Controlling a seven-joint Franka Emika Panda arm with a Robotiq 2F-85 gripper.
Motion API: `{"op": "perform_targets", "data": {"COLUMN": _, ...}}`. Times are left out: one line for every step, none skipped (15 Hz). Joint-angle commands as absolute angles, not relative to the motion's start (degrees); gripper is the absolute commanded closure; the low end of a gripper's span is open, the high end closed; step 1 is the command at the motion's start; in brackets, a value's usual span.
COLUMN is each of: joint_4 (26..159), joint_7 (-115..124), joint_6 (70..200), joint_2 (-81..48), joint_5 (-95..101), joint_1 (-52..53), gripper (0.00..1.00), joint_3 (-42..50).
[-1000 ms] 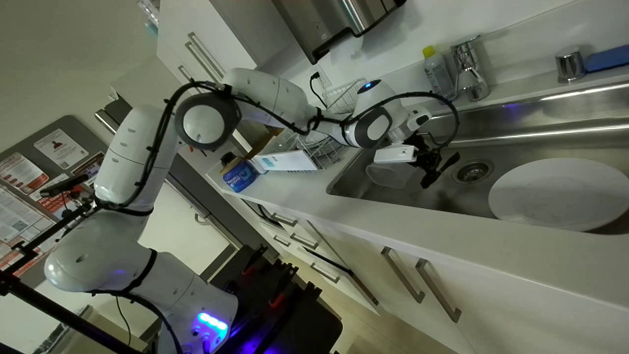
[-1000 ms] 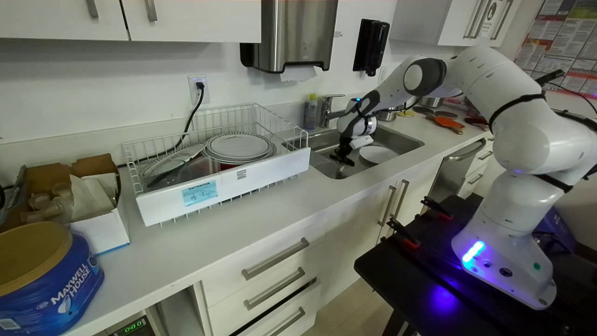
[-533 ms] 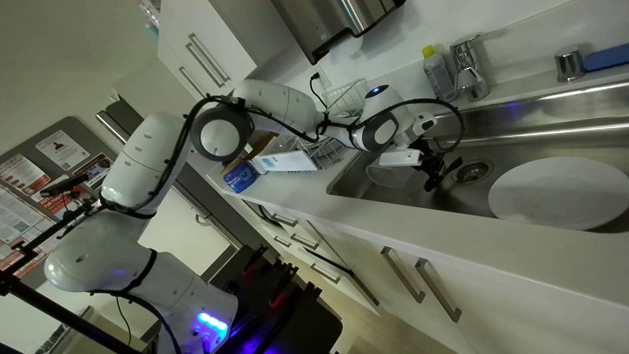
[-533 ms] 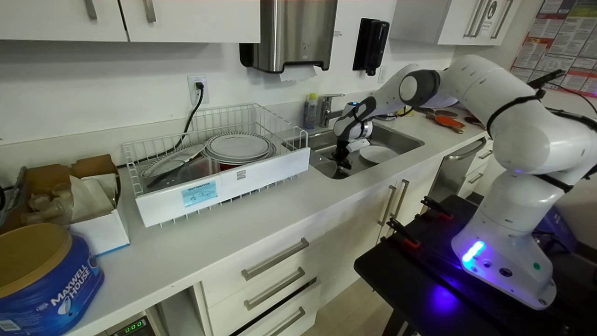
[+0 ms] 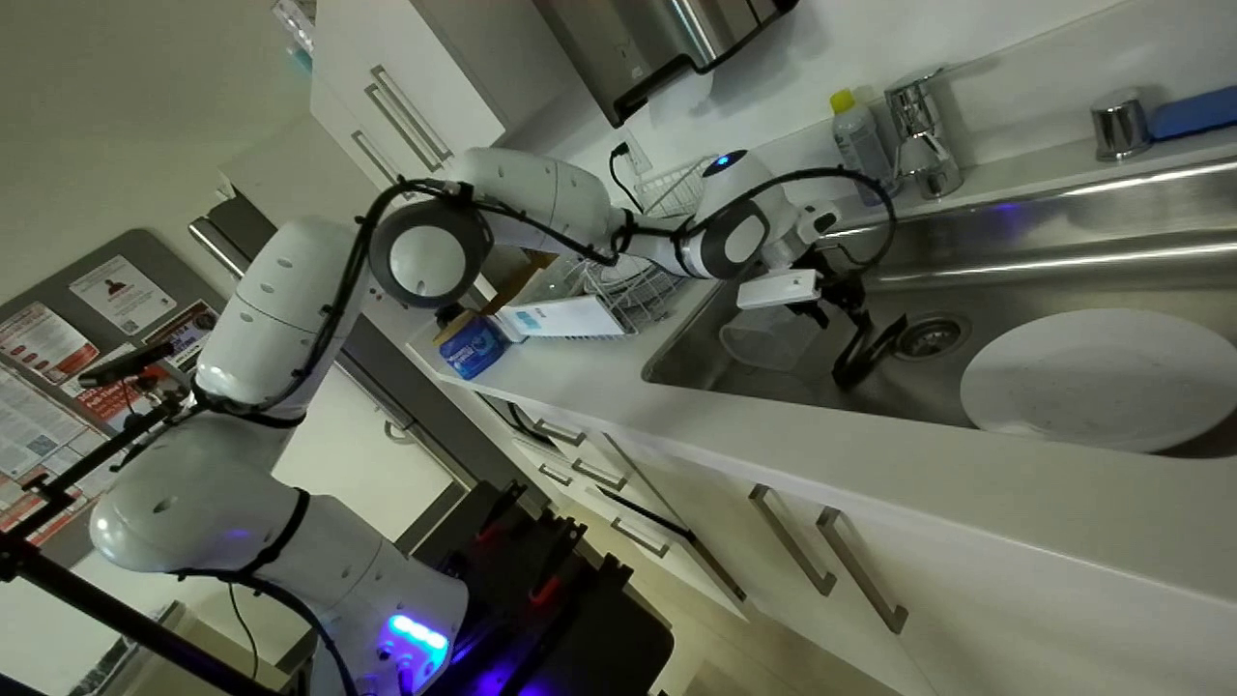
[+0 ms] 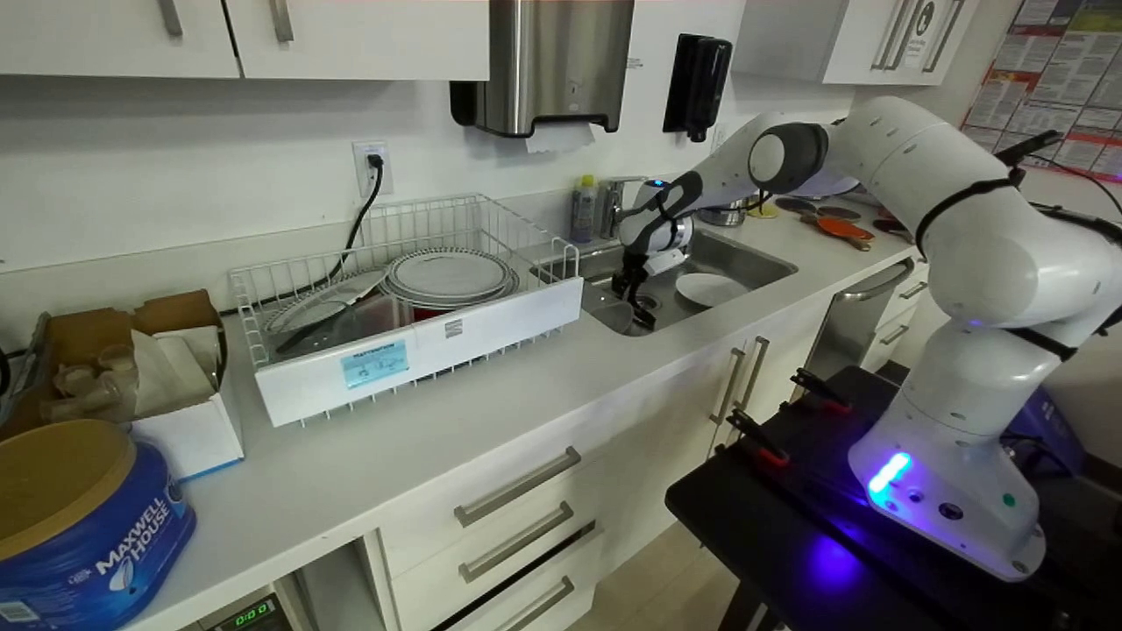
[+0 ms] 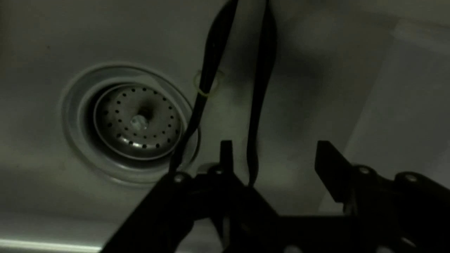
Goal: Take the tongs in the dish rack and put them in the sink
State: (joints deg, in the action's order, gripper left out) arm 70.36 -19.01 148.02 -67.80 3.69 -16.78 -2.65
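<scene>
The dark tongs (image 7: 264, 59) rest on the floor of the steel sink (image 7: 35, 52), one arm crossing the drain's rim. Their V shape shows in both exterior views, the tongs (image 5: 852, 369) beside the drain and the tongs (image 6: 644, 317) near the front wall. Just above them is my gripper (image 7: 275, 143), its fingers (image 7: 330, 165) wide apart and gripping nothing. One tong arm's end appears between the fingers, lower down. In an exterior view the gripper (image 5: 836, 307) hangs inside the sink (image 5: 1044, 266). The white wire dish rack (image 6: 491, 329) stands on the counter.
A clear plastic container (image 5: 768, 338) sits at the sink's near end, close to the gripper. A large white plate (image 5: 1102, 382) lies past the drain (image 5: 931, 337). The faucet (image 5: 923, 145) and a soap bottle (image 5: 860, 140) stand behind. Plates (image 6: 451, 276) fill part of the rack.
The gripper first sank a little with the tongs, then its jaws opened and let go of them. It has risen slightly, leaving the tongs lying on the sink floor.
</scene>
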Motion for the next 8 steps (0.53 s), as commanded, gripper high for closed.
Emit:
{"op": "perform_targets", "data": {"joint_4": 81.4, "joint_7": -19.8, "joint_6": 148.2, "joint_2": -57.6, "joint_5": 5.8, "joint_1": -15.9, "gripper": 0.05, "joint_3": -1.8}}
{"op": "perform_targets", "data": {"joint_4": 83.5, "joint_7": -19.7, "joint_6": 148.6, "joint_2": -55.7, "joint_5": 5.7, "joint_1": -15.3, "gripper": 0.01, "joint_3": -0.9}}
{"op": "perform_targets", "data": {"joint_4": 86.1, "joint_7": -19.7, "joint_6": 148.5, "joint_2": -53.2, "joint_5": 6.3, "joint_1": -15.1, "gripper": 0.0, "joint_3": -0.6}}
{"op": "perform_targets", "data": {"joint_4": 88.3, "joint_7": -20.2, "joint_6": 148.1, "joint_2": -50.9, "joint_5": 6.5, "joint_1": -15.1, "gripper": 0.0, "joint_3": -0.6}}
{"op": "perform_targets", "data": {"joint_4": 90.6, "joint_7": -20.8, "joint_6": 147.6, "joint_2": -48.4, "joint_5": 6.6, "joint_1": -15.3, "gripper": 0.0, "joint_3": -0.7}}
{"op": "perform_targets", "data": {"joint_4": 93.0, "joint_7": -22.1, "joint_6": 146.9, "joint_2": -45.8, "joint_5": 6.7, "joint_1": -15.8, "gripper": 0.0, "joint_3": -1.3}}
{"op": "perform_targets", "data": {"joint_4": 95.5, "joint_7": -22.9, "joint_6": 147.0, "joint_2": -43.2, "joint_5": 6.9, "joint_1": -15.9, "gripper": 0.0, "joint_3": -1.3}}
{"op": "perform_targets", "data": {"joint_4": 97.9, "joint_7": -23.9, "joint_6": 147.3, "joint_2": -40.7, "joint_5": 6.9, "joint_1": -16.1, "gripper": 0.0, "joint_3": -1.4}}
